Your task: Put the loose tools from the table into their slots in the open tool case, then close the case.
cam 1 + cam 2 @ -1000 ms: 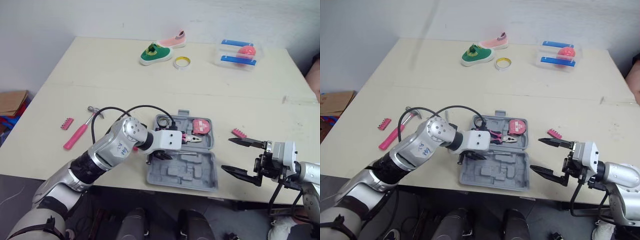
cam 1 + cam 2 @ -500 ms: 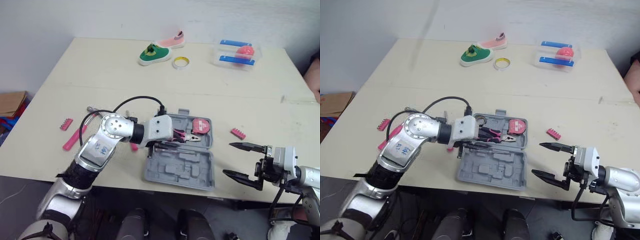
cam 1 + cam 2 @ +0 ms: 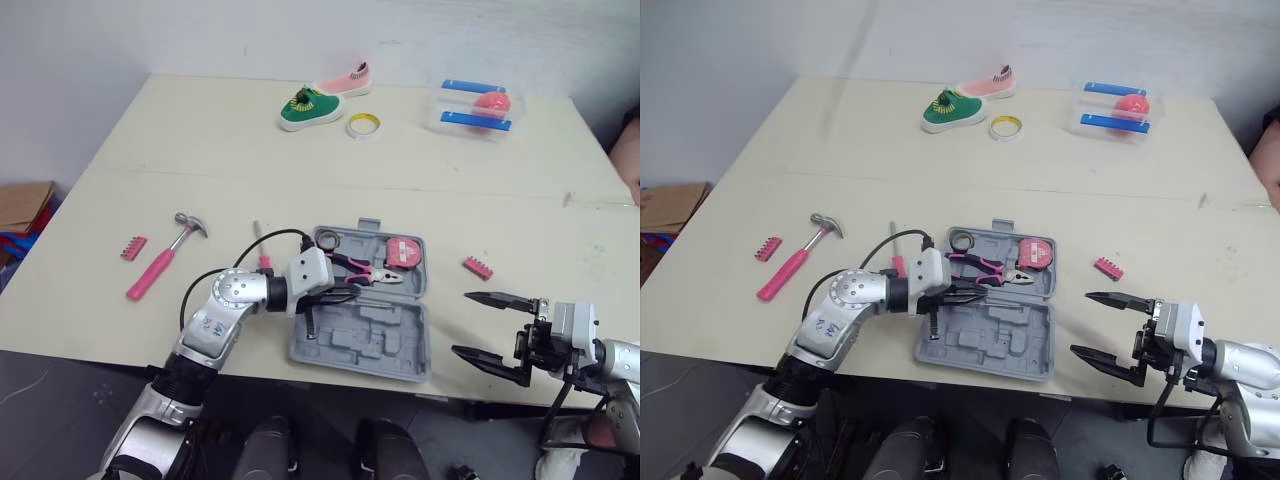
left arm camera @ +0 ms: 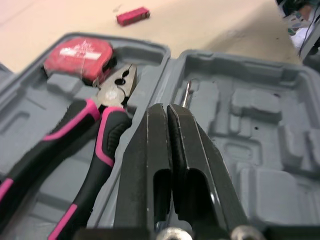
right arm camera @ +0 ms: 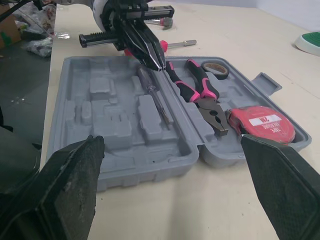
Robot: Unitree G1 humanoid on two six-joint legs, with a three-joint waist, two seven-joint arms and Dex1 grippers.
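The grey tool case (image 3: 300, 345) lies open near the table's front edge. Its far half holds pink-handled pliers (image 3: 360, 270), a red tape measure (image 3: 403, 251) and a black tape roll (image 3: 327, 240). A thin screwdriver (image 5: 155, 100) rests in the near half by the hinge. My left gripper (image 3: 340, 294) is shut and empty, hovering over the hinge beside the pliers (image 4: 100, 125). On the table lie a pink hammer (image 3: 165, 258), a pink-handled screwdriver (image 3: 263, 252) and two pink bit holders (image 3: 133, 247) (image 3: 477, 267). My right gripper (image 3: 465, 323) hangs open right of the case.
At the back of the table sit a green shoe (image 3: 308, 107), a pink shoe (image 3: 345, 82), a yellow tape roll (image 3: 362, 124) and a clear box (image 3: 477, 108) with a pink ball. A cardboard box (image 3: 22, 205) sits on the floor at the left.
My left arm has dropped its elbow toward the table's front edge, and its gripper has shifted from over the case's near half to the hinge. The right gripper has drifted slightly lower.
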